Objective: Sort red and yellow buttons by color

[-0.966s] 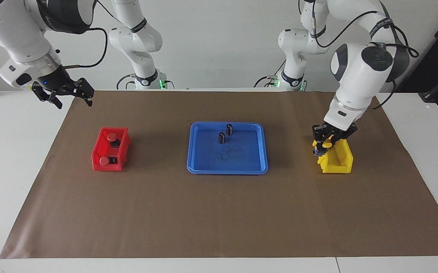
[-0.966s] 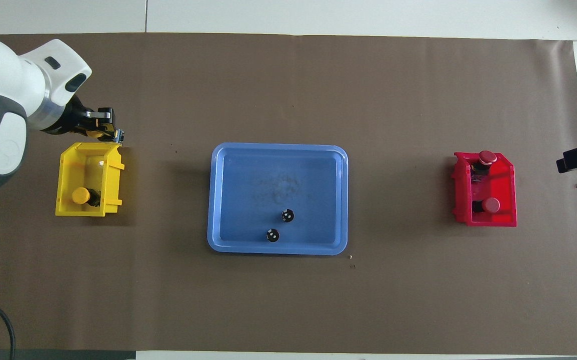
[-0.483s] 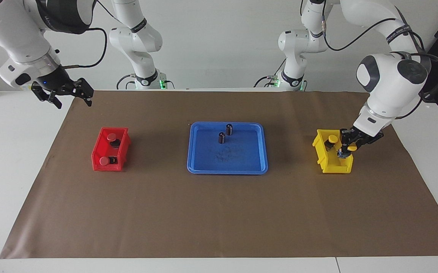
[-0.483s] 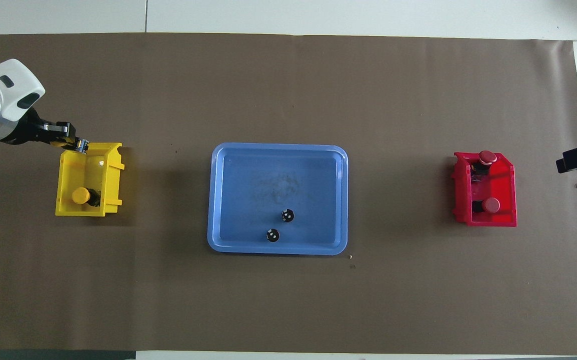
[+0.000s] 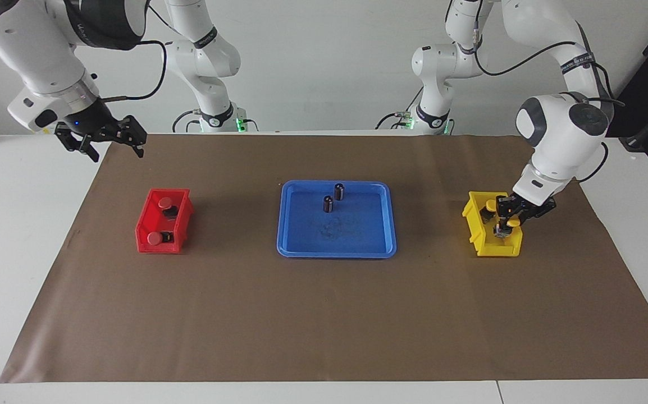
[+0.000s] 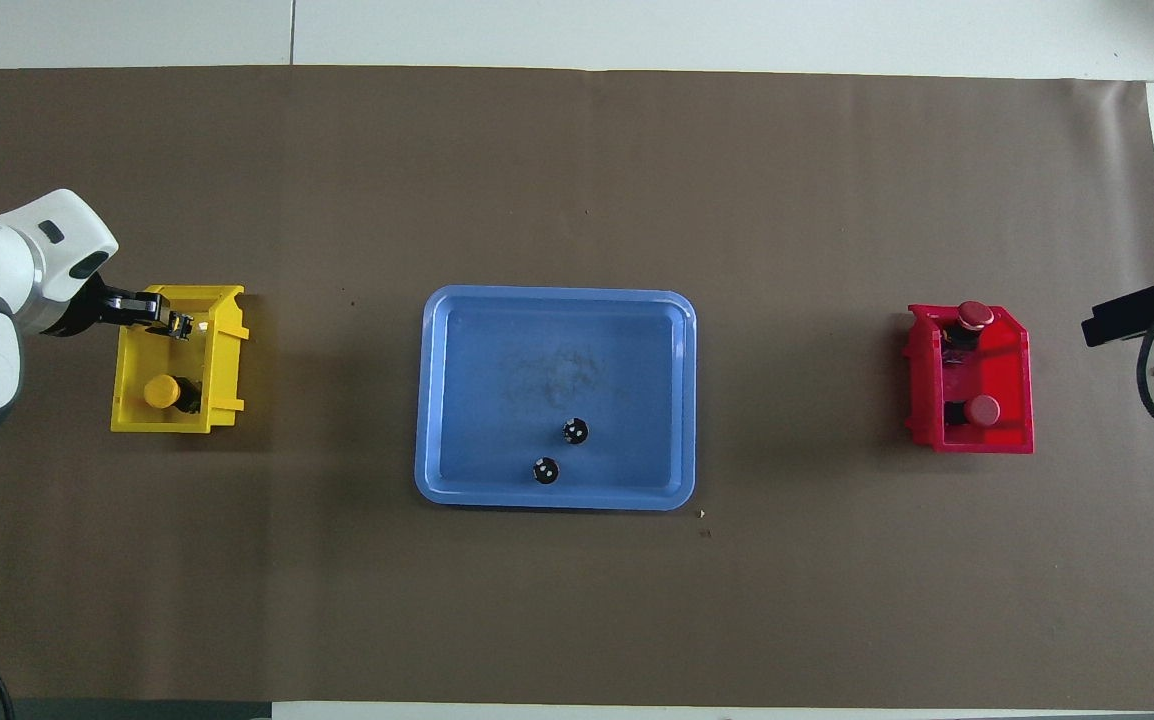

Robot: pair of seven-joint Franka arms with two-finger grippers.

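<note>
My left gripper (image 5: pixel 505 229) is shut on a yellow button (image 5: pixel 513 223) and hangs low inside the yellow bin (image 5: pixel 495 249), in the part farther from the robots. From overhead the gripper (image 6: pixel 177 323) reaches in from the bin's (image 6: pixel 227 350) outer side. A second yellow button (image 6: pixel 159 391) lies in the bin's nearer part. Two red buttons (image 5: pixel 165 203) (image 5: pixel 154 238) lie in the red bin (image 5: pixel 185 216). My right gripper (image 5: pixel 108 143) waits open in the air over the mat's edge at the right arm's end.
A blue tray (image 5: pixel 335 253) sits mid-table between the bins, holding two dark upright cylinders (image 5: pixel 339 191) (image 5: pixel 328 203) in its part nearer the robots. Brown mat covers the table around everything.
My left gripper carried the yellow button from the bin's tray-side corner around its end and down into the bin. The right gripper shifted only slightly.
</note>
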